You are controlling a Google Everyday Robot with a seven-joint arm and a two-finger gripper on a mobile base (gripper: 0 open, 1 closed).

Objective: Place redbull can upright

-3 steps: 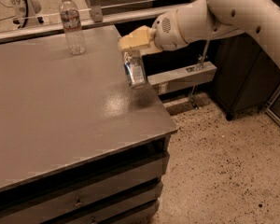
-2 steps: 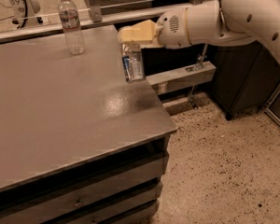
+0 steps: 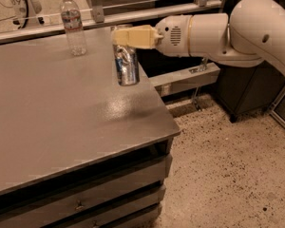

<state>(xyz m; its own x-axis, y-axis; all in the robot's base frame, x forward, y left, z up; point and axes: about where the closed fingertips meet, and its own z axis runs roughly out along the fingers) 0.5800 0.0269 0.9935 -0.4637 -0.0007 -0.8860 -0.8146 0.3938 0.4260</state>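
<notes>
My gripper (image 3: 128,36) grips the redbull can (image 3: 127,66) over the far right edge of the table (image 3: 61,127). Rest of what I see: the table is big & grey w/ a shiny spot near the right side. A clear water bottle (image 3: 73,25) w/ a white cap stands up straight at the back, near the back edge. Drawers (image 3: 85,201) sit under the tabletop. A metal rail (image 3: 147,14) runs behind the table. The floor (image 3: 228,175) is pale w/ dark specks. A dark cabinet (image 3: 242,91) stands on the right
</notes>
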